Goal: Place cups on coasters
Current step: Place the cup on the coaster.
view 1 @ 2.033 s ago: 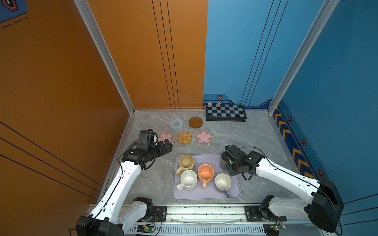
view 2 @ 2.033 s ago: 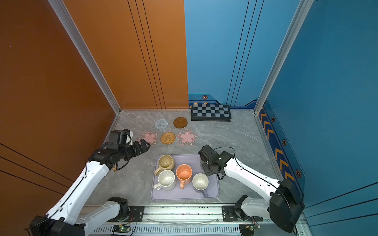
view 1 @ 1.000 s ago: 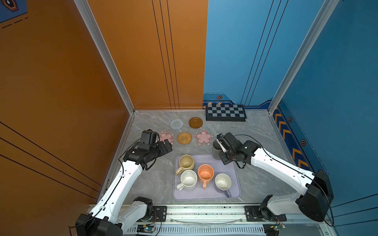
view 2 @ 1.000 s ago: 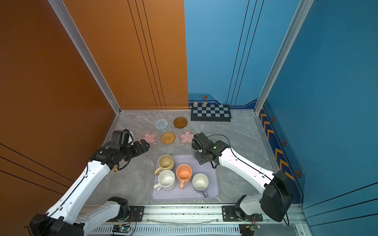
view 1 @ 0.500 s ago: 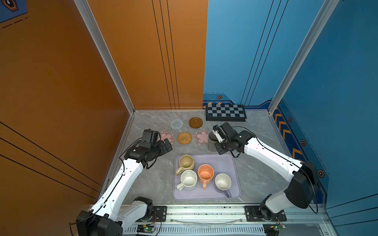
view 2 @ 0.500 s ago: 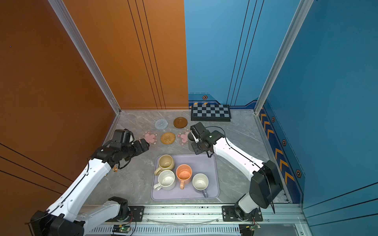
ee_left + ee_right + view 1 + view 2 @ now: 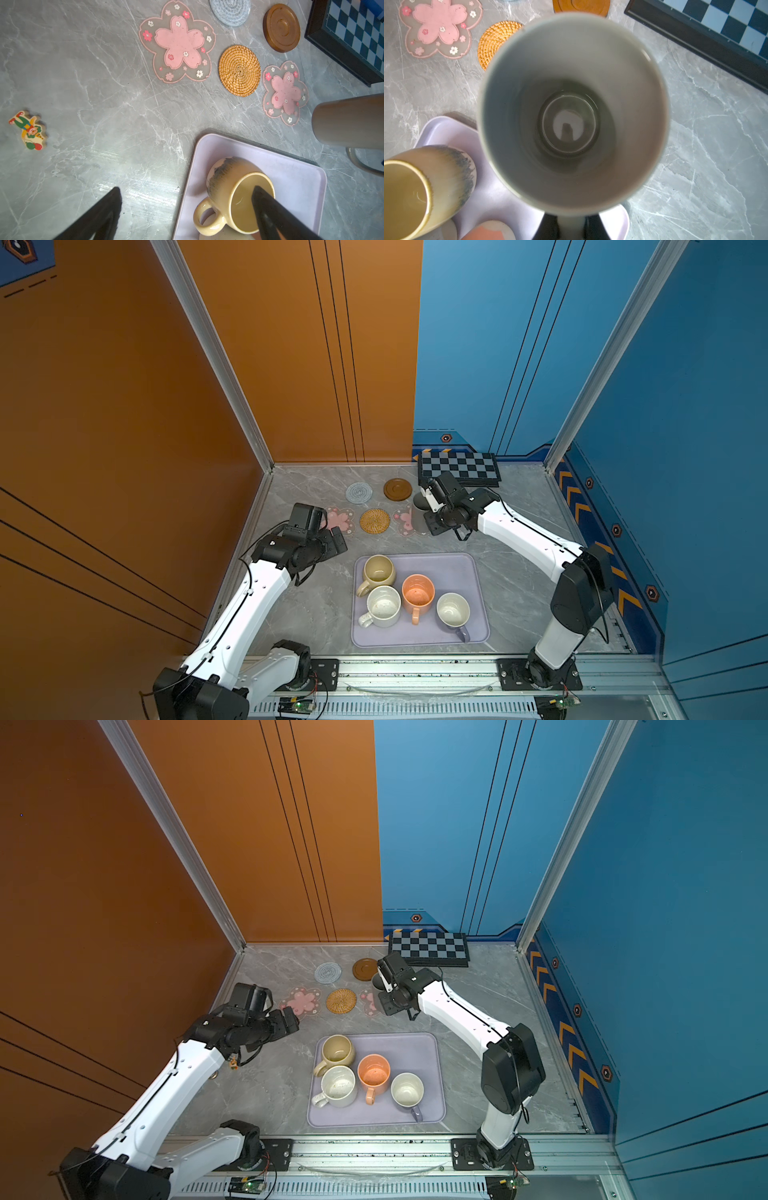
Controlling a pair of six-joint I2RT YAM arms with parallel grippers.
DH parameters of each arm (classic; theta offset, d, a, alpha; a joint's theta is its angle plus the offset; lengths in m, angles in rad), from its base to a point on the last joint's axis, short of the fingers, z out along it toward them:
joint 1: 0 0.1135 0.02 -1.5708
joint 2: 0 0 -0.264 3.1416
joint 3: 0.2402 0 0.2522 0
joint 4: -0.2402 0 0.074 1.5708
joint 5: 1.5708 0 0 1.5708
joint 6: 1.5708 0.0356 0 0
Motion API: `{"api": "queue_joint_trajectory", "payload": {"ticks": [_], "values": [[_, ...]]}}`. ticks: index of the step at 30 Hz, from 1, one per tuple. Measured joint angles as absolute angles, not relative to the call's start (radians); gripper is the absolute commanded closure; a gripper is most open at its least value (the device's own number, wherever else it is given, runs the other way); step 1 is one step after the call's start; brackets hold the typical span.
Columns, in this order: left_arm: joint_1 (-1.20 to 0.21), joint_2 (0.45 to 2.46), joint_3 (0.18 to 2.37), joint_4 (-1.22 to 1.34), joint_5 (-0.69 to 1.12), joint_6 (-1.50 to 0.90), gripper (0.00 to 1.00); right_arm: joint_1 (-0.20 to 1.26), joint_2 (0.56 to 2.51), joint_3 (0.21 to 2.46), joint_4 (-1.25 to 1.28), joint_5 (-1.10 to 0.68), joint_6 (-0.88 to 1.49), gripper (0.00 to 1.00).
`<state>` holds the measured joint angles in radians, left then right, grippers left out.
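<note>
Right fingers [image 7: 548, 228], clamped on the grey mug's [image 7: 571, 104] handle, are holding it near a pink coaster [image 7: 401, 522], awaiting centred lowering; left fingers [image 7: 99, 216] are gaping empty.

No words, numbers or brand names can be read anywhere in these views. The only sign-like markings are graphic. A row of orange chevrons [image 7: 581, 509] runs along the blue trim at the foot of the side wall, with small orange-and-black hexagon badges [image 7: 616, 529] set above them. One more hexagon badge [image 7: 446, 438] sits on the back wall's trim above the checkered board. In both top views, each arm's dark wrist housing carries a tiny white mark, on the left arm [image 7: 272, 542] and on the right arm [image 7: 472, 498], but both marks are too small to make out.
</note>
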<state>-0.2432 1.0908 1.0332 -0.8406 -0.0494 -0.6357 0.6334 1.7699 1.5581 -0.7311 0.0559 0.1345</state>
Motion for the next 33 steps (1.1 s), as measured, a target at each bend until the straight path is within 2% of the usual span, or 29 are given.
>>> {"api": "queue_joint_trajectory", "payload": {"ticks": [20, 33], "values": [[-0.181, 1.216, 1.131, -0.839, -0.079, -0.558, 0.02, 0.634, 2.126, 1.990, -0.713, 0.106, 0.147, 1.00], [-0.144, 1.286, 1.159, -0.839, -0.076, -0.522, 0.02, 0.623, 2.302, 2.158, -0.714, 0.112, 0.198, 1.00]]}}
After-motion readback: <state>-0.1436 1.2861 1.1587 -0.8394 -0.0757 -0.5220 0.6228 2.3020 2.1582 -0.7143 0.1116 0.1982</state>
